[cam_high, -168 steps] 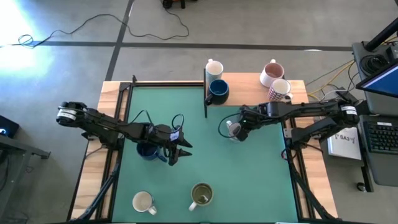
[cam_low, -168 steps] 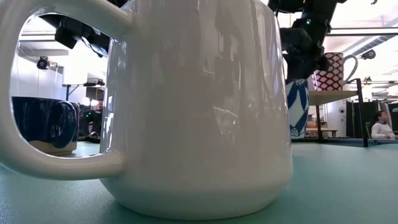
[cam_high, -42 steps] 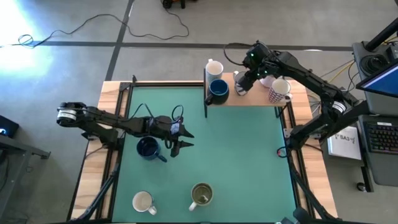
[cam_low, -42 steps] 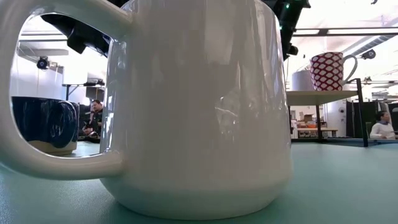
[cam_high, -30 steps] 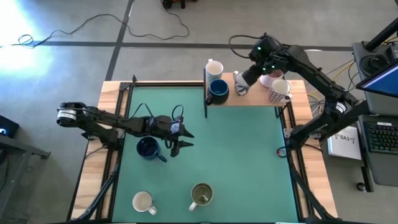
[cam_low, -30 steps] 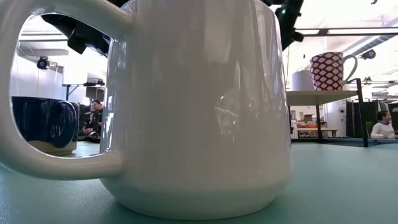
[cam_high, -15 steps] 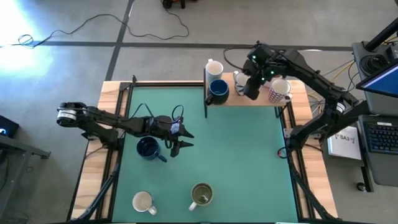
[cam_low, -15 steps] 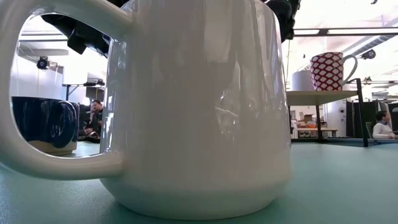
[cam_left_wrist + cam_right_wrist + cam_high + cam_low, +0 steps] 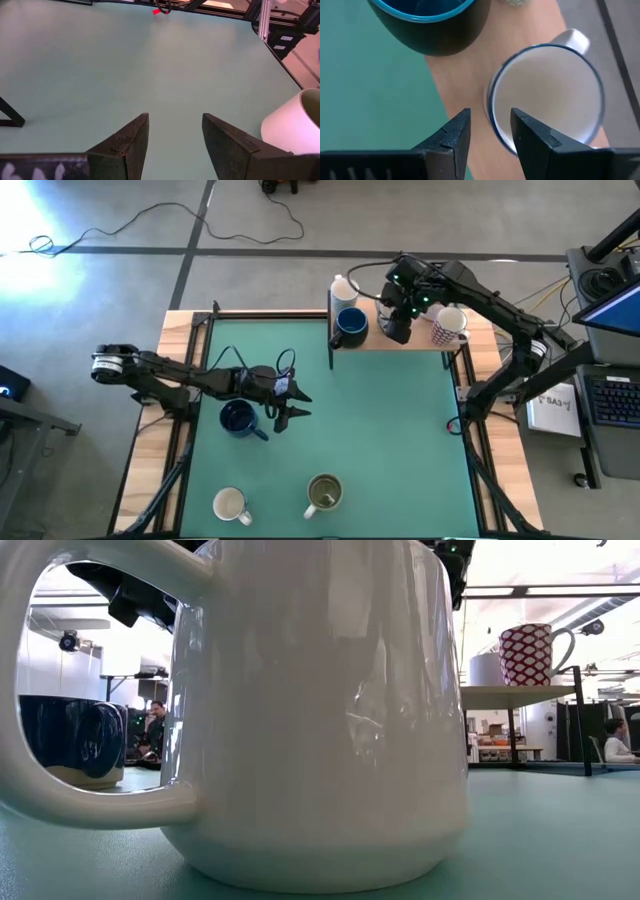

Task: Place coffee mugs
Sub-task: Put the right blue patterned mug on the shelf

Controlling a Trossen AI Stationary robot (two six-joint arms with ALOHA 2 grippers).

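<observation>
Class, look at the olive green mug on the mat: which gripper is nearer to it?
Left. The left gripper hovers over the mat, just beyond the olive green mug; the right gripper is far off above the wooden shelf.

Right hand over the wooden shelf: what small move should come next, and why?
Probably close the right hand on the white mug's rim. Its fingers stand apart above the blue-rimmed white mug, which sits upright on the wooden shelf beside the dark blue mug, so this one looks ready to grip. The left hand waits open over the green mat.
</observation>
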